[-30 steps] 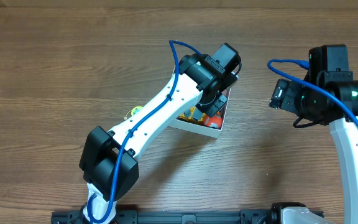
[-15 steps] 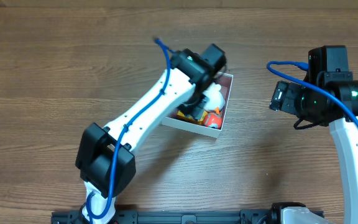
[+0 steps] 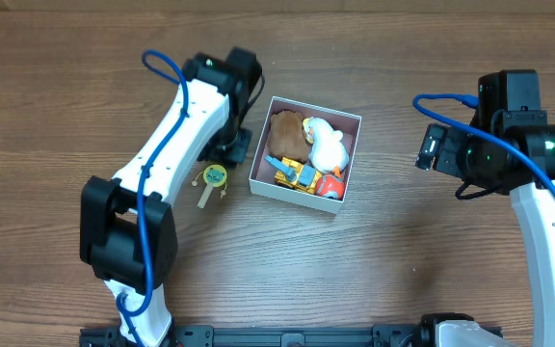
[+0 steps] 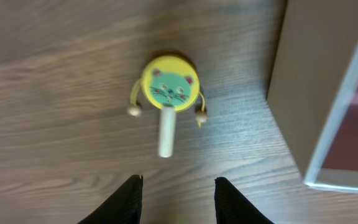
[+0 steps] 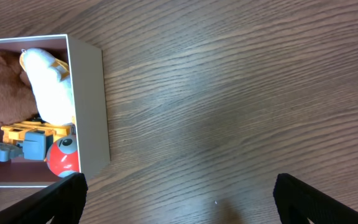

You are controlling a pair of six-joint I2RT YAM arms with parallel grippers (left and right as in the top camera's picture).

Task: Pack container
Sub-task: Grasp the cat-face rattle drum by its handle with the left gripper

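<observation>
Hovering just left of the container (image 3: 295, 195), the left gripper (image 4: 178, 190) has its fingers spread and empty near a yellow cat-face rattle drum (image 4: 168, 89). Container sits mid-table, holding a brown plush (image 3: 284, 135), white plush (image 3: 328, 146) and yellow toy vehicle (image 3: 300, 175). Right gripper (image 5: 179, 193) is well to its right, fingers wide apart, empty.

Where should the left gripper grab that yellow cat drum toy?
Probably the pale handle, from straight above, jaws closing across it. The drum toy lies flat; its handle is narrow, while the disc is wide with beads dangling at both sides.
</observation>
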